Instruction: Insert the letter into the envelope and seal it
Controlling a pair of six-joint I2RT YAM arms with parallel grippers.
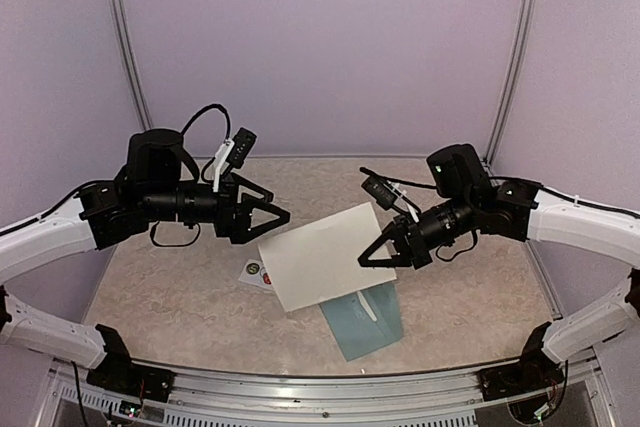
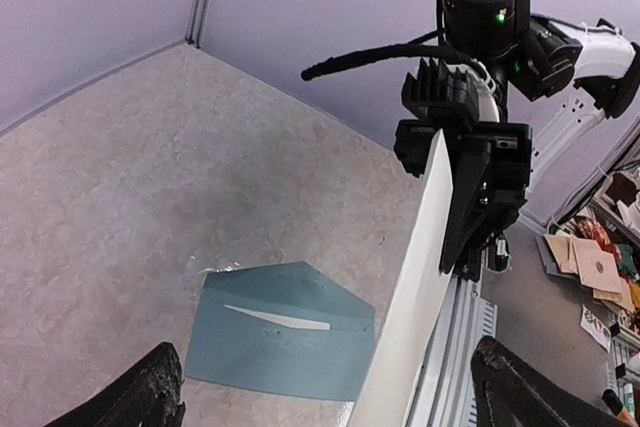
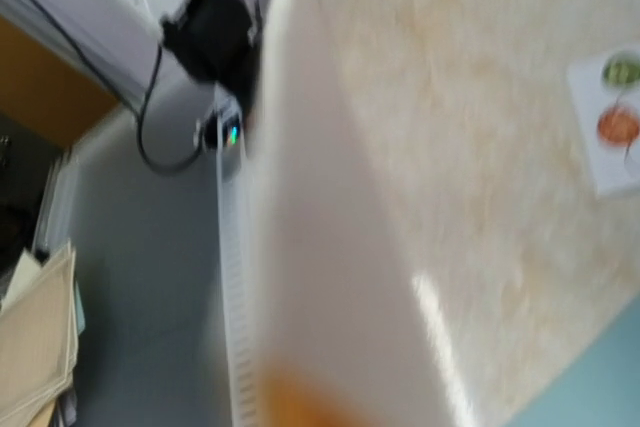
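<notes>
The letter (image 1: 322, 257) is a white sheet held in the air, tilted, above the table. My right gripper (image 1: 377, 251) is shut on its right edge; in the left wrist view the right gripper (image 2: 472, 209) pinches the sheet (image 2: 420, 277), seen edge-on. The sheet (image 3: 330, 247) covers the middle of the right wrist view and hides my right fingers. My left gripper (image 1: 286, 213) is open at the sheet's upper left corner, one finger (image 2: 150, 397) on each side, not touching it. The teal envelope (image 1: 366, 321) lies flat under the letter, flap open, and shows in the left wrist view (image 2: 280, 332).
A small white card with round stickers (image 1: 254, 270) lies on the table left of the envelope, partly under the letter; it also shows in the right wrist view (image 3: 612, 112). The metal rail (image 1: 330, 392) runs along the table's near edge. Purple walls close in the back and sides.
</notes>
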